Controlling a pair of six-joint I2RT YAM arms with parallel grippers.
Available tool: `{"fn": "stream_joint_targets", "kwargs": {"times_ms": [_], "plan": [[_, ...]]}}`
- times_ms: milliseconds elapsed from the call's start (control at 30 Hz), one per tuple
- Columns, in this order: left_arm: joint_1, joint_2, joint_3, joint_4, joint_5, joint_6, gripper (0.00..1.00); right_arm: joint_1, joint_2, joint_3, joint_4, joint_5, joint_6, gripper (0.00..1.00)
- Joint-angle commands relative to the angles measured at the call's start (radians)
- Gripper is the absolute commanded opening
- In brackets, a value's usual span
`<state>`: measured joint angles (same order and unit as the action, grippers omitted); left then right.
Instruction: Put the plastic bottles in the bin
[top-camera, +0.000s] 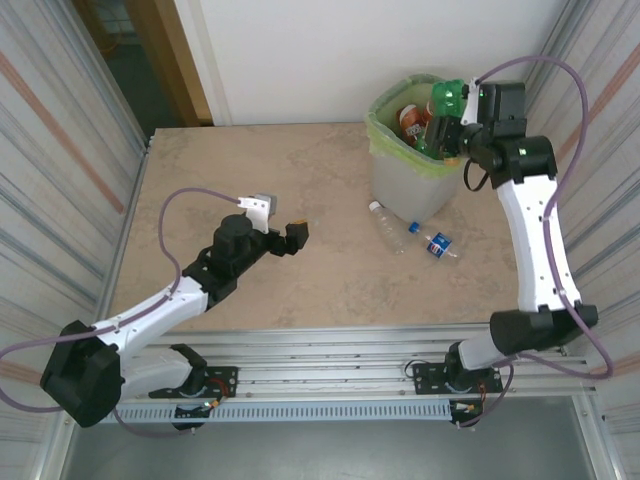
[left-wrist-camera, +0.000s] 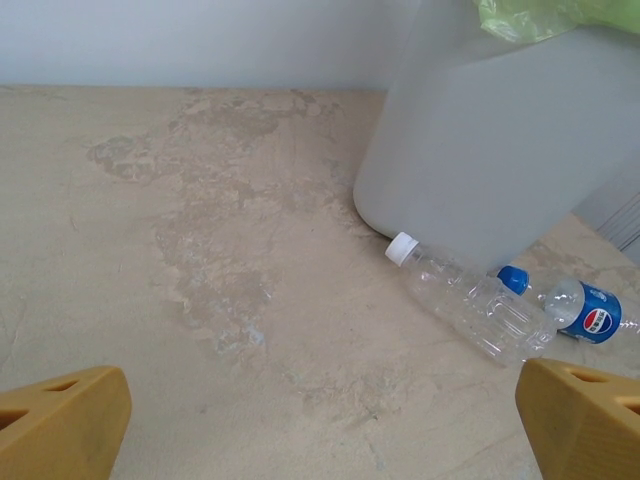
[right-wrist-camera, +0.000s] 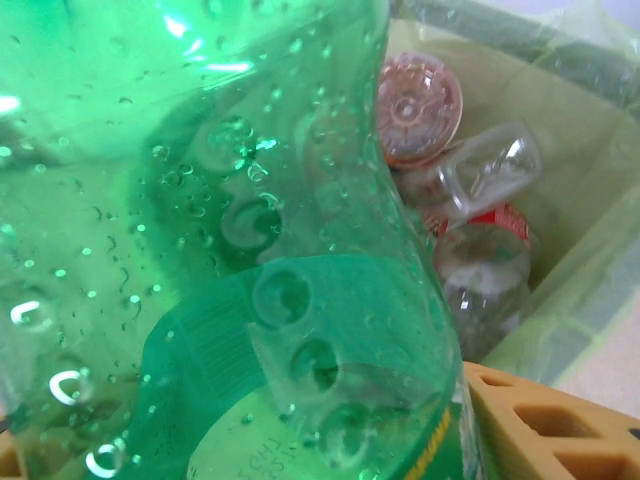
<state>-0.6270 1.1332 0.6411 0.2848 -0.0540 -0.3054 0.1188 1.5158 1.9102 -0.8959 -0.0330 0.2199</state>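
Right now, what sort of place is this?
Probably a robot test cell, not a home: two arms bolted to an aluminium rail, a tabletop fenced by corrugated panels, and a lined bin.

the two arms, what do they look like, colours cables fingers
The left arm and right arm match: smooth white links between chunky black joints, with a thin purple cable looping loosely beside each. The fingers are blocky orange-yellow pieces with hollow cut-outs.
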Motion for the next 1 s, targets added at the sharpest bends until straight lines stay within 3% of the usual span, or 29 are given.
{"fn": "stream_joint_targets", "kwargs": {"times_ms": [0,267,500,967], "plan": [[0.012,-0.025,-0.003,-0.016,-0.013,-0.007,0.99,-0.016,0.067,0.070,0.042,-0.069,-0.084,0.40],[0.013,-0.027,-0.012,-0.019,-0.021,-0.011,0.99,-0.017,0.225,0.196,0.048,-0.122,-0.117,0.42],[0.012,-0.039,-0.021,-0.019,-0.036,-0.011,0.99,0.036,0.331,0.289,-0.001,-0.079,-0.167,0.45],[0.013,-0.044,-0.030,-0.016,-0.041,-0.013,0.99,0.080,0.377,0.337,-0.077,-0.002,-0.209,0.68]]}}
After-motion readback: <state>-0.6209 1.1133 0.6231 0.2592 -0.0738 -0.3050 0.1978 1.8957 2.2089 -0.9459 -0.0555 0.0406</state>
